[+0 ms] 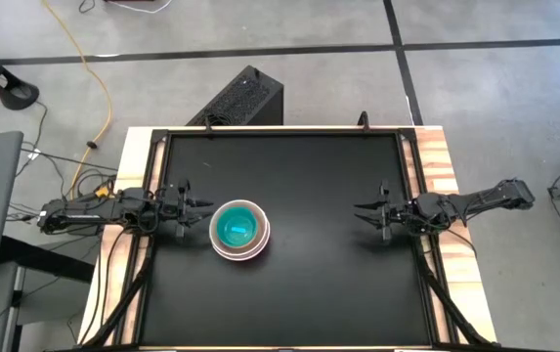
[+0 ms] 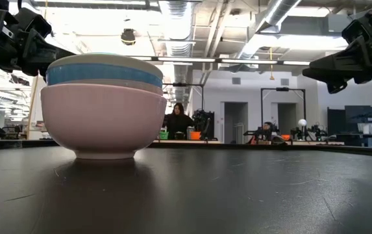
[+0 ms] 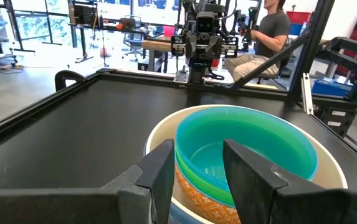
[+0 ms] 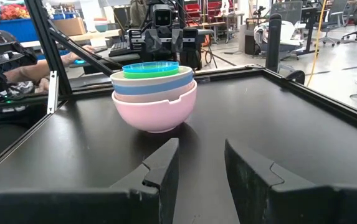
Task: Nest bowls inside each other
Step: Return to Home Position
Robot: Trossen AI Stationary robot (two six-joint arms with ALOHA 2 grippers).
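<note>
The bowls (image 1: 238, 230) stand nested in one stack on the black table, left of centre. A pink bowl (image 2: 101, 120) is outermost and rests on its foot. Blue (image 4: 153, 87) and cream (image 4: 150, 77) rims show above it, with green (image 3: 194, 177) and teal (image 3: 247, 152) bowls innermost. My left gripper (image 1: 204, 206) hangs open just left of the stack, above rim height, with nothing between its fingers (image 3: 162, 174). My right gripper (image 1: 360, 210) hangs open at the table's right side, facing the stack across bare table, also with nothing between its fingers.
Bare black table (image 1: 309, 274) lies between the stack and my right gripper. A raised black rail (image 1: 280, 132) frames the table. A black case (image 1: 245, 98) stands on the floor beyond the far edge. People sit at benches in the room behind.
</note>
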